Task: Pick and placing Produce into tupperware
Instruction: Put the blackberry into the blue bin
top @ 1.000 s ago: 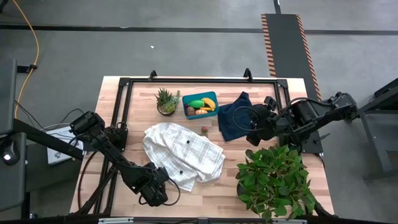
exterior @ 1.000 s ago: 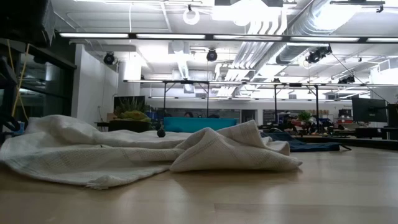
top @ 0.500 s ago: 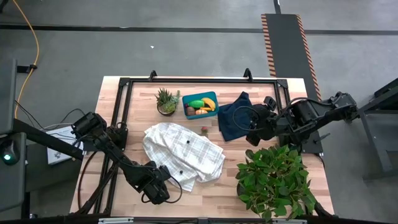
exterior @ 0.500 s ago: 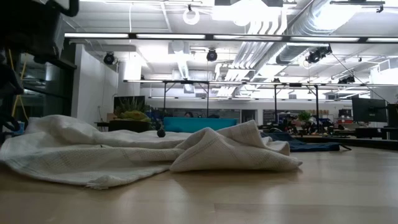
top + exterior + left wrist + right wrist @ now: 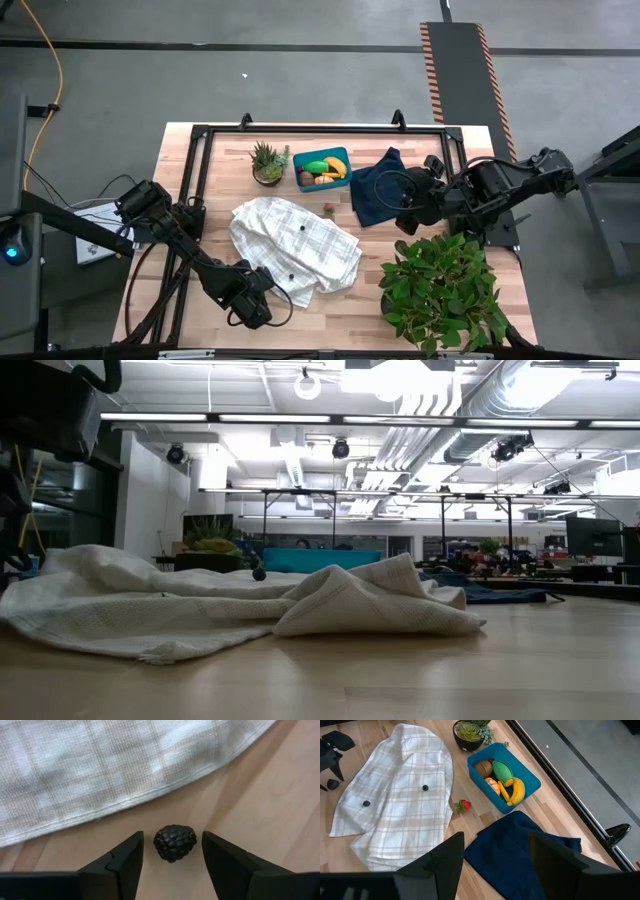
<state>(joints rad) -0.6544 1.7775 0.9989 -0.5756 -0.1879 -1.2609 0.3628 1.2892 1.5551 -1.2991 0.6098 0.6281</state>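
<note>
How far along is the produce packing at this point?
Done: banana and other pieces sit in the tupperware. In hand: the open left gripper straddles a blackberry on the table. Left: strawberry and two dark berries on the cloth.

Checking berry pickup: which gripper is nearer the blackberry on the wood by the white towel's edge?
Left. The left gripper straddles the blackberry, open fingers either side, not touching. The right gripper waits across the table over the navy cloth.

My left arm (image 5: 190, 255): black jointed links, looped black cables. My right arm (image 5: 500, 185): same black, bulky housings, cable coils. Fingers (image 5: 120, 865) matte black, wedge-shaped.
</note>
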